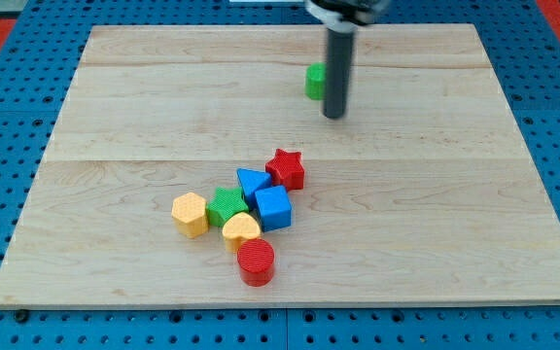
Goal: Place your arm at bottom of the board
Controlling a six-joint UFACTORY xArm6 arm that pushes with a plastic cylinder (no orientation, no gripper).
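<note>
My tip (pixel 333 115) is moving at twelve o'clock on the pale wooden tabletop (pixel 436 224), just beside a green block (pixel 314 81); this plain rod tool has nothing to open or close. The bare six o'clock edge, below the clustered blocks (pixel 244 216), awaits it.

— What carries the blocks?
— A pale wooden board (pixel 436 224) on a blue pegboard (pixel 8 117).
— And on it?
— A green block (pixel 315 81) near the view's top. Lower, a cluster: red star (pixel 286 168), blue triangular block (pixel 252 182), blue cube (pixel 273 207), green star (pixel 227 206), yellow hexagon (pixel 190 214), yellow heart (pixel 241 230), red cylinder (pixel 256 262).
</note>
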